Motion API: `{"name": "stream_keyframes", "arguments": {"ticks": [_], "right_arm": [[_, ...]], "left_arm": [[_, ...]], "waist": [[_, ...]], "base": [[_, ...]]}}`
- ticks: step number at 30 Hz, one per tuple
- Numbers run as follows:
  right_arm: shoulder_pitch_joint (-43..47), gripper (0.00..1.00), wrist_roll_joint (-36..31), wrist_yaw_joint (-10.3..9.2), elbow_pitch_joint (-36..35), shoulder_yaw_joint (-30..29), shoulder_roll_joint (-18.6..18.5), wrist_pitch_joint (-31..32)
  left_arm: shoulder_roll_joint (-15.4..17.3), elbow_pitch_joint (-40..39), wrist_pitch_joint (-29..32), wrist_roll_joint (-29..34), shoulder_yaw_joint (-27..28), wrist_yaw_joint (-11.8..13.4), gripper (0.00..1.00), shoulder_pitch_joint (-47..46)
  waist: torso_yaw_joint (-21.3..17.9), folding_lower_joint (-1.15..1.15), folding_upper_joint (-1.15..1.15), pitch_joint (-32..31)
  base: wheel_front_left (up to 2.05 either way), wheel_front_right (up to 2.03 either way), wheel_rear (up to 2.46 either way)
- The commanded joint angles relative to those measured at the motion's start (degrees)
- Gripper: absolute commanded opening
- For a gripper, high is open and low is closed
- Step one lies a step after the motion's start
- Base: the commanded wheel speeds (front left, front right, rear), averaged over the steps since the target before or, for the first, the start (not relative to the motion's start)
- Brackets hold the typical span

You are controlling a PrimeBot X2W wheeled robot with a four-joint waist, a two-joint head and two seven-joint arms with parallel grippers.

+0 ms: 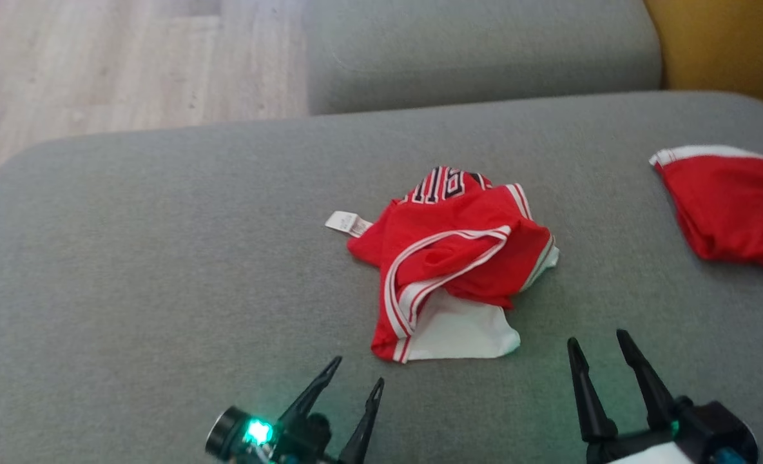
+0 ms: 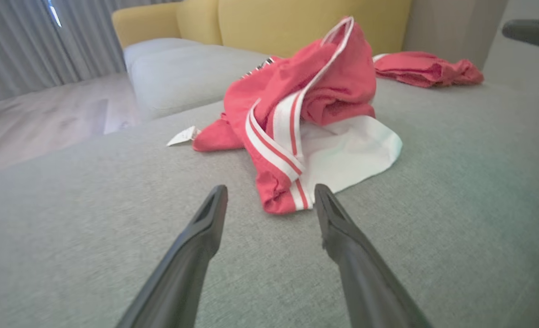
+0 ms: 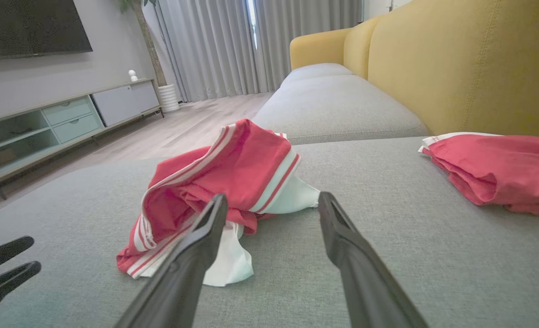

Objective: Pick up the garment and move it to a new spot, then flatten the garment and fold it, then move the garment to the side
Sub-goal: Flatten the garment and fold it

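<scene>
The garment (image 1: pixel 459 258) is a red jersey with white and red striped trim and a white lining, crumpled in a heap in the middle of the grey sofa seat (image 1: pixel 162 258); it also shows in the left wrist view (image 2: pixel 310 109) and the right wrist view (image 3: pixel 224 191). A white tag sticks out at its left. My left gripper (image 1: pixel 356 374) stands open just short of the heap's near left corner, holding nothing. To the heap's near right my right gripper (image 1: pixel 600 345) is open too, its fingers empty. In the left wrist view the gripper (image 2: pixel 269 193) points at the striped hem.
A second red garment (image 1: pixel 736 206) lies at the seat's right edge near the yellow backrest (image 1: pixel 723 45). Another grey cushion (image 1: pixel 478 51) lies beyond. Wooden floor (image 1: pixel 98 64) is past the seat's left edge. A TV cabinet (image 3: pixel 60 123) stands across the room.
</scene>
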Motion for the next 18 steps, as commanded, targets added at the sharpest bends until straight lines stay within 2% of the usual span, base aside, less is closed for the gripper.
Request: {"name": "stream_keyframes", "arguments": {"ticks": [1, 4, 7, 18], "right_arm": [[-3.2, 1.0, 0.5, 0.21, -2.0, 1.8, -1.5, -0.2], [-4.8, 1.0, 0.6, 0.21, -2.2, 2.6, -2.3, -0.2], [-6.5, 1.0, 0.9, 0.21, -2.2, 3.2, -3.2, -0.2], [-8.2, 1.0, 3.1, 0.21, -2.1, 2.6, -3.6, -0.2]], "left_arm": [[-0.5, 0.6, -0.3, 0.3, 0.9, 0.1, 1.0, -3.9], [-0.6, 5.4, -0.3, 0.3, -0.7, 1.0, 1.0, -8.2], [-0.6, 10.1, -0.3, -0.7, -2.5, 3.6, 1.0, -12.9], [-0.6, 19.3, -0.3, -5.3, -5.9, 5.8, 1.0, -19.1]], "waist": [[-1.4, -0.01, 0.0, 1.8], [-2.8, -0.01, 0.0, 3.9], [-4.5, -0.01, 0.0, 6.2], [-7.6, -0.01, 0.0, 8.1]], "base": [[0.0, 0.0, 0.0], [0.0, 0.0, 0.0], [0.0, 0.0, 0.0], [0.0, 0.0, 0.0]]}}
